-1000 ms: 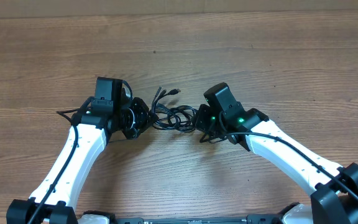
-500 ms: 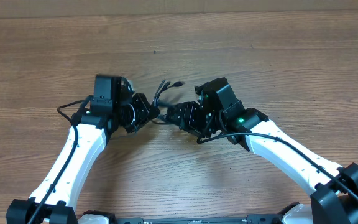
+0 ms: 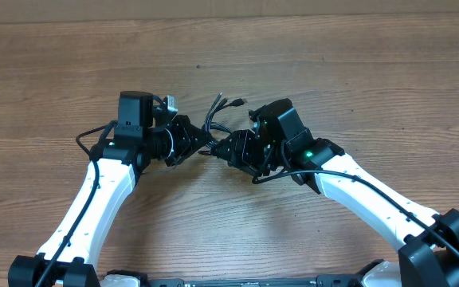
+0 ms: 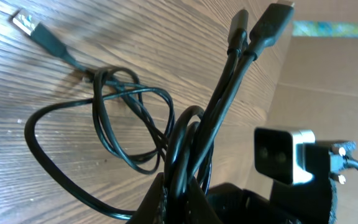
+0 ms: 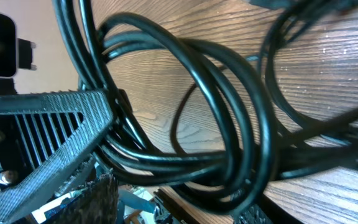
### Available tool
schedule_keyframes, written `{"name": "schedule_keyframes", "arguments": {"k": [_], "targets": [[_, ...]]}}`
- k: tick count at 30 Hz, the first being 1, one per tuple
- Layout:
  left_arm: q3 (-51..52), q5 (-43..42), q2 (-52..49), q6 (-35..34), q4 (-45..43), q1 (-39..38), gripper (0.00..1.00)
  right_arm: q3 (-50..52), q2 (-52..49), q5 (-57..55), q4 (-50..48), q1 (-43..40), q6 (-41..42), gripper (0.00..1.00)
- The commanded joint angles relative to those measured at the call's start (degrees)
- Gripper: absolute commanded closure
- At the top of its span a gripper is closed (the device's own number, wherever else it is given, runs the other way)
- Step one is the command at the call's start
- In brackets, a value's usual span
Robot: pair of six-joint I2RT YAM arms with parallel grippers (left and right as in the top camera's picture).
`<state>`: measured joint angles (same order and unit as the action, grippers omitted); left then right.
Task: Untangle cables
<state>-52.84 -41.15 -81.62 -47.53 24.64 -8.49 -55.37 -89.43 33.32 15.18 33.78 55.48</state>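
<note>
The cables are a bunch of thin black wires hanging between my two grippers, with plug ends pointing away from me. My left gripper is shut on several strands; in the left wrist view they rise from the pinched fingers to two plugs, while loose loops and a USB plug hang above the wood. My right gripper faces the left one, open. In the right wrist view the looped cables fill the frame and pass between its spread pads.
The wooden table stretches wide on all sides. The left gripper's ribbed finger sits close at the left of the right wrist view. The right wrist's camera shows in the left wrist view. A cardboard wall stands beyond the table.
The right gripper moved left into the bundle and its jaws spread. The left gripper turned towards it with the strands, and the cables drew up from a loose heap into a bunch between them.
</note>
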Motion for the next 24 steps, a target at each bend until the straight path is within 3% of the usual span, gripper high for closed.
{"name": "schedule_keyframes", "arguments": {"k": [1,13,24], "targets": [[-0.13,-4.98,0.24,1.46,1.27,0.37,0.96,-0.35,0.35,-2.82,-0.44,-0.15,0.17,0.45],[-0.13,-5.01,0.24,3.87,4.72,0.28,0.96,-0.35,0.35,-4.15,-3.34,-0.15,-0.46,0.6],[-0.13,-4.96,0.24,5.18,5.33,0.31,0.96,-0.35,0.35,-8.79,-3.19,-0.15,-0.46,0.59]]}}
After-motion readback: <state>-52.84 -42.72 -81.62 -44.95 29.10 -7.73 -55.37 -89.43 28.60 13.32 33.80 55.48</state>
